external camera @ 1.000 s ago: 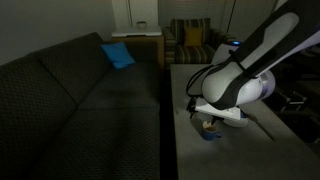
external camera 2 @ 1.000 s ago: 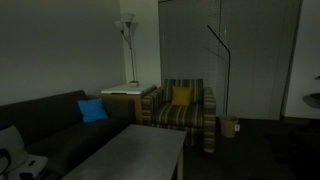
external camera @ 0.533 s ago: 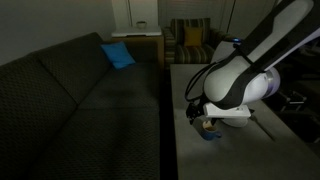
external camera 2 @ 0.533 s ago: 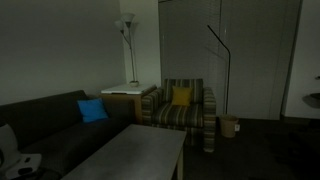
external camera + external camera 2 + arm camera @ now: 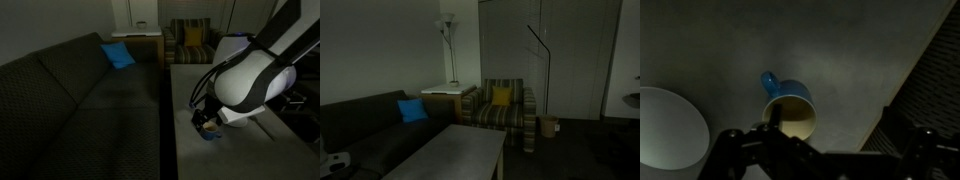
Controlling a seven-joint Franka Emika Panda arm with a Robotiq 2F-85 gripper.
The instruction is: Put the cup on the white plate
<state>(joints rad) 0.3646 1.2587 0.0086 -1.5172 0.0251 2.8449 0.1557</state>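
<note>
Progress is nil so far: the cup [image 5: 792, 112] stands on the table [image 5: 840, 50], just right of the white plate [image 5: 668, 135] in the wrist view. The gripper [image 5: 828, 152] hovers above, fingers wide apart; grasping, lifting and placing remain.

bare table [image 5: 840, 50] lies open beyond the cup [image 5: 792, 112] in the wrist view. its handle [image 5: 768, 80] juts out on the side of the white plate [image 5: 670, 125], which sits near but apart — a narrow free strip between. in an exterior view the sofa [image 5: 90, 90] flanks the table's long edge.
</note>
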